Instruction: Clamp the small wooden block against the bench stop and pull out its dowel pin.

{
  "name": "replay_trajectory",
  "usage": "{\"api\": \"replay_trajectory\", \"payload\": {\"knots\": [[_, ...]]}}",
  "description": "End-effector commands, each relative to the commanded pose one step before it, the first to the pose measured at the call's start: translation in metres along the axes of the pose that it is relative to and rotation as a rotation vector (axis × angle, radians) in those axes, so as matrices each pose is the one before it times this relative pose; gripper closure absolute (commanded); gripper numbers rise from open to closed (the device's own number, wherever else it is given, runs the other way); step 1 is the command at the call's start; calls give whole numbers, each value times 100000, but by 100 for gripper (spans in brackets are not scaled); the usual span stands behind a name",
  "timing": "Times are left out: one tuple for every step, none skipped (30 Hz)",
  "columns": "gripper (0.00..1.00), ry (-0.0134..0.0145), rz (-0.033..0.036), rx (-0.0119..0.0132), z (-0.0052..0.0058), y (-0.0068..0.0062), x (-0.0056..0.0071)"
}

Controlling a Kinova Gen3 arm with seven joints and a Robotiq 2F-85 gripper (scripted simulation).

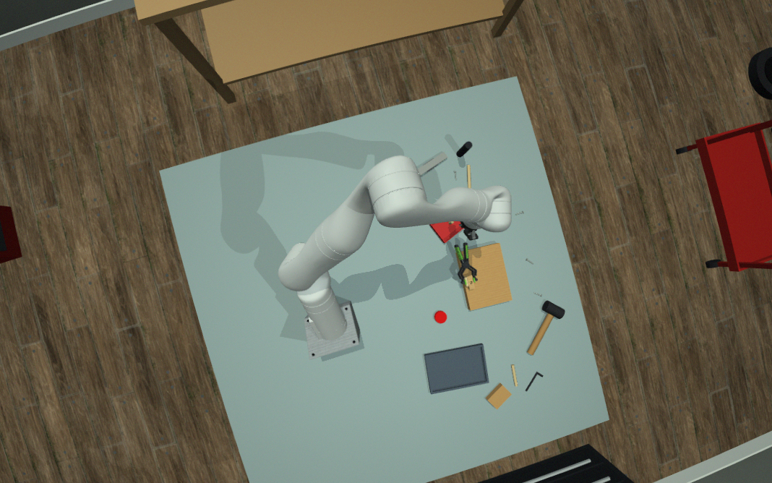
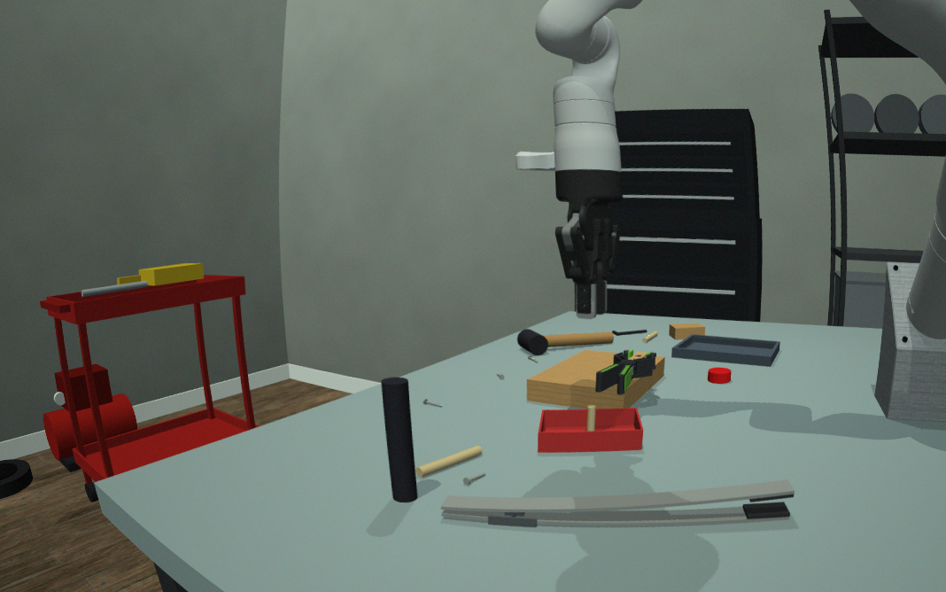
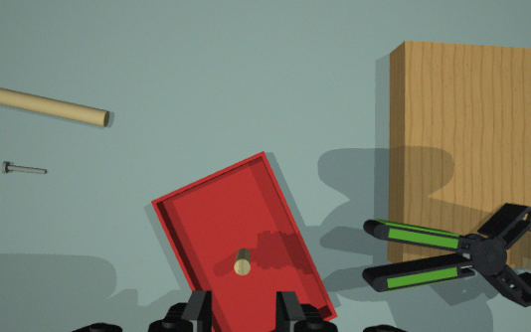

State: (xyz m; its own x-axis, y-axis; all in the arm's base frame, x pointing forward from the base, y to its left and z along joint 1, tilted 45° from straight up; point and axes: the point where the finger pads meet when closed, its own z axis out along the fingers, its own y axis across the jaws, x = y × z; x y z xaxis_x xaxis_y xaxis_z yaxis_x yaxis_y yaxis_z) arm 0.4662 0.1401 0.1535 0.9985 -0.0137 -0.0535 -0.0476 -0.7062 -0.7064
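The dowel pin [image 2: 591, 416] [image 3: 242, 261] stands upright in a red tray [image 2: 589, 440] [image 3: 209, 214] [image 1: 444, 231], just in front of the bench board [image 1: 492, 284] [image 2: 558, 384] [image 3: 457, 114]. The black and green spring clamp [image 1: 465, 264] [image 2: 620, 370] [image 3: 447, 253] sits at the board's edge, on the small wooden block [image 1: 470, 283]. I cannot see the block's hole. My gripper [image 2: 589, 307] [image 1: 470, 232] [image 3: 244, 316] hangs high above the red tray, over the pin. Its fingers stand a little apart with nothing between them.
A hammer [image 1: 543, 327] [image 2: 564, 339], a grey tray [image 1: 455, 367] [image 2: 725, 348], a red puck [image 1: 439, 316] [image 2: 718, 375] and a spare block [image 1: 498, 395] lie beyond the board. A black cylinder [image 2: 399, 440], a long dowel [image 2: 450, 460] [image 3: 55, 106], a screw [image 3: 25, 169] and a grey strip [image 2: 614, 506] lie nearer.
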Motion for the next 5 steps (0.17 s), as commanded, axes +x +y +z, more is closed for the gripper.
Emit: {"api": "replay_trajectory", "payload": {"knots": [[66, -68, 706, -68, -339, 66, -6], [66, 0, 0, 0, 0, 0, 0], [66, 0, 0, 0, 0, 0, 0], [66, 0, 0, 0, 0, 0, 0], [66, 0, 0, 0, 0, 0, 0]]}}
